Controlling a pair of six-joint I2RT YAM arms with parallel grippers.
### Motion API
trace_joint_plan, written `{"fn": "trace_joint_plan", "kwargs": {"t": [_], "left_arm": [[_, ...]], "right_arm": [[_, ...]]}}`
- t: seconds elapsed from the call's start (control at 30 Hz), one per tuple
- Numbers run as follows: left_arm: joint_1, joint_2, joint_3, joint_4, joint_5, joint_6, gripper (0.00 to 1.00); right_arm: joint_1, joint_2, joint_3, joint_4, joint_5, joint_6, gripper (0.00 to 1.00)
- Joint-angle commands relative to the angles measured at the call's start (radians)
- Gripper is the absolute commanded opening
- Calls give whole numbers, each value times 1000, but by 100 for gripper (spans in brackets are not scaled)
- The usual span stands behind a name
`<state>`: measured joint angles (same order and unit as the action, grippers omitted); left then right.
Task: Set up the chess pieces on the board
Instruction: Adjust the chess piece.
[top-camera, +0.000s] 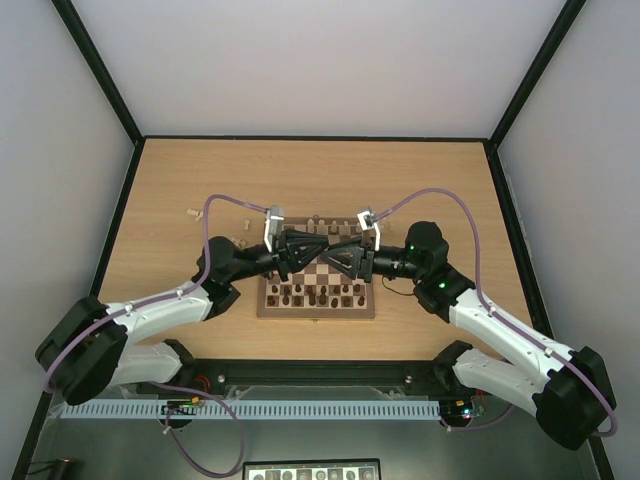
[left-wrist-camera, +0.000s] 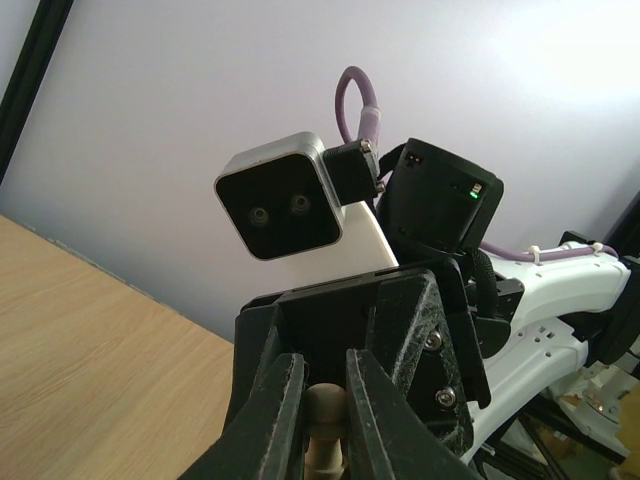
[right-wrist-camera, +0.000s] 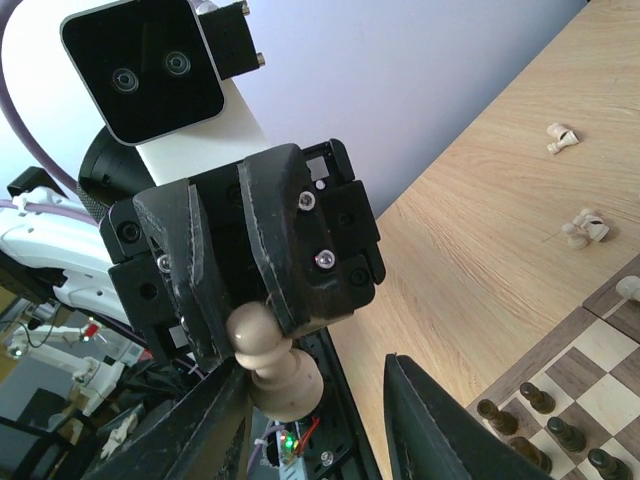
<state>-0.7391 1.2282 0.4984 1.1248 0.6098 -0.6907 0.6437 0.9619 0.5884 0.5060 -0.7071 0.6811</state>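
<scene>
Above the checked wooden chessboard (top-camera: 316, 313), left gripper (left-wrist-camera: 323, 385) pinches a cream wooden pawn (right-wrist-camera: 280, 375); right gripper (right-wrist-camera: 315, 400), half-open, straddles it, apparently for handover.

the left end effector (left-wrist-camera: 322, 375) is clamped on a pale chess piece (left-wrist-camera: 322, 425) (only its rounded top shows), facing the other arm's wrist camera (left-wrist-camera: 282, 196); wooden counter (left-wrist-camera: 90, 350) at left.

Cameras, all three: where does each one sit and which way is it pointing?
Top external: above, behind left arm and right arm, both in view, looking down at the chessboard.
Left wrist: faces the right wrist camera; left fingers clamp a pale pawn.
Right wrist: faces the left gripper; open right fingers below.
Shared: both wrist views show that pawn.
</scene>
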Motion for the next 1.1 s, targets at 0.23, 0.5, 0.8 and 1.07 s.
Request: {"fn": "trace_joint_plan", "kwargs": {"t": [0.23,0.5,0.8,1.07], "left_arm": [[-15,12,31,88,-4,11,2],[-17,11,43,59,-4,20,10],[-16,-26,104,-160,24,120,39],[72,-137,211,-668,24,239,42]], "right_arm": [[11,-10,27,53,-19,-11,21],[11,-17,25,43,-14,-20,12],[11,-28,48,-80,18,-105,10],[15,-56,64,-242,46,-186,10]]}}
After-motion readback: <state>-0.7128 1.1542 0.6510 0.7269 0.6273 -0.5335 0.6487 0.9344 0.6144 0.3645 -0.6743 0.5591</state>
